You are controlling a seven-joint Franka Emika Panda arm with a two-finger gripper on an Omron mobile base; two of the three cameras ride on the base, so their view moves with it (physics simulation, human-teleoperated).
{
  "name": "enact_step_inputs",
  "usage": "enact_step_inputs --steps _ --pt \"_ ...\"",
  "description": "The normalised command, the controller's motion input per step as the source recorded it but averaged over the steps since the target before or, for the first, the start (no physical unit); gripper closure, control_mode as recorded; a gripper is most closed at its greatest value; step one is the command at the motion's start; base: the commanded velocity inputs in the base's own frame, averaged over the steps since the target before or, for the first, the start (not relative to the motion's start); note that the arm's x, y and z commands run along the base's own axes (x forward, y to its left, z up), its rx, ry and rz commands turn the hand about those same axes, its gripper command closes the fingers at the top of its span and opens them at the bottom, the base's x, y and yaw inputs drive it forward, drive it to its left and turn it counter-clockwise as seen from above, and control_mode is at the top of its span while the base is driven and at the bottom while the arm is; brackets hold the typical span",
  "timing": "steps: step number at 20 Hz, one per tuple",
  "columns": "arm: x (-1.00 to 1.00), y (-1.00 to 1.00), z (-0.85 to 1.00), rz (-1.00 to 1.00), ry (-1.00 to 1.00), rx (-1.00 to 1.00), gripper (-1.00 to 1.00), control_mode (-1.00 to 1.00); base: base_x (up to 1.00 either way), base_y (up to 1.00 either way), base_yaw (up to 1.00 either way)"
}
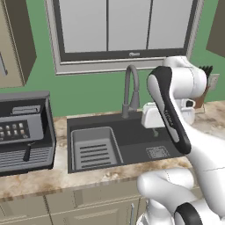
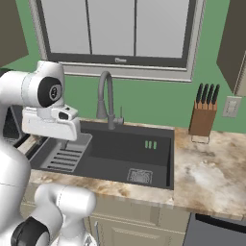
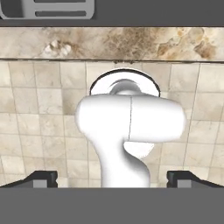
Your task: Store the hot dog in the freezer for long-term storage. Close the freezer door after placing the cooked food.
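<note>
The gripper (image 3: 112, 179), its fingers (image 3: 43, 178) spread wide and empty, hung in front of the sink (image 1: 132, 132) counter, pointing down at the floor; no freezer lay nearby.

Matt dark sink (image 1: 132, 145), marbled stone counter (image 2: 211, 173), metal faucet (image 2: 106, 98)

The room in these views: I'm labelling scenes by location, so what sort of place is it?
A rendered home kitchen, by the look of it: a dark sink with a tall faucet under a window, a knife block on the marbled counter, and a coffee machine.
</note>
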Motion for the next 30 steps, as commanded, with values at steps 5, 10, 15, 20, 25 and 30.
enact_step_inputs --steps 5,10,15,20,25,30 --pt "-0.17 0.12 0.00 0.01 0.00 0.00 -1.00 -1.00 0.00 0.00 0.00" --pt "-0.18 0.00 -0.05 0.00 0.00 0.00 -1.00 -1.00 0.00 0.00 0.00" --pt "-0.23 -0.01 -0.03 0.00 0.00 0.00 -1.00 -1.00 0.00 0.00 0.00" --pt "-0.14 -0.06 0.00 0.00 0.00 0.00 -1.00 -1.00 0.00 0.00 0.00" --pt "-0.03 -0.03 0.00 0.00 0.00 0.00 -1.00 1.00 0.00 0.00 0.00" --pt "0.00 0.00 0.00 0.00 0.00 0.00 -1.00 1.00 -0.01 0.08 0.00"
